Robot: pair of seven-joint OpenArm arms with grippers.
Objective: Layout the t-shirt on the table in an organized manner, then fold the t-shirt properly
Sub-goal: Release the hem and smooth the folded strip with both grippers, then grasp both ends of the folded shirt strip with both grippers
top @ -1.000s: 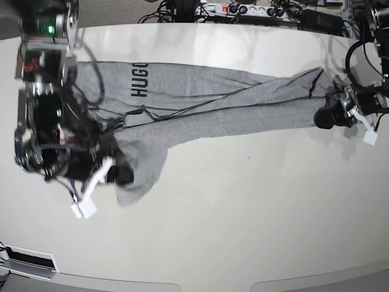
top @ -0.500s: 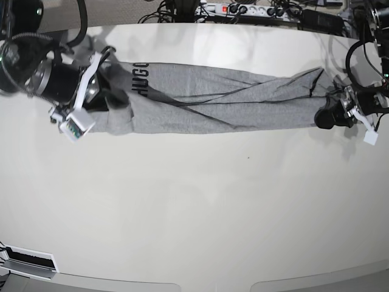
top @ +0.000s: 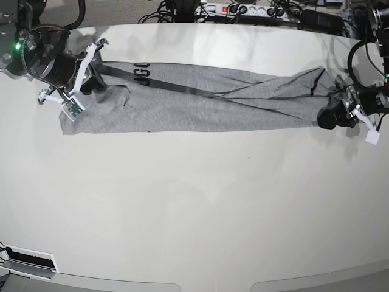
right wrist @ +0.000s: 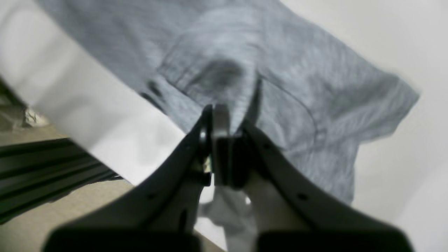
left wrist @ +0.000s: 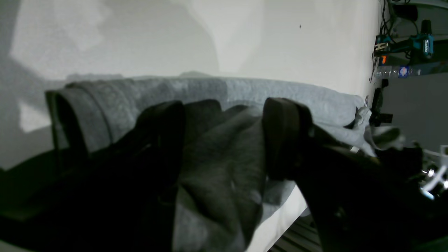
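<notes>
The heather-grey t-shirt (top: 200, 103) lies stretched in a long band across the far part of the off-white table (top: 213, 201), with black lettering (top: 141, 73) near its left end. My right gripper (top: 96, 82) is shut on the shirt's left end; in the right wrist view its tips (right wrist: 224, 120) pinch a fold of grey cloth (right wrist: 297, 80). My left gripper (top: 331, 114) is part open around the bunched right end; in the left wrist view (left wrist: 224, 140) dark cloth (left wrist: 217, 175) fills the gap between its fingers (left wrist: 283, 133).
A power strip and cables (top: 243, 9) run behind the table's far edge. More cables and gear hang at the far right (top: 371, 30). A teal drill (left wrist: 420, 42) sits on a shelf beyond the table edge. The table's curved front edge (top: 213, 283) is near.
My right gripper carried the shirt's left end from the near left up to the far left, pulling the shirt out into a flatter, straighter band. My left gripper held still.
</notes>
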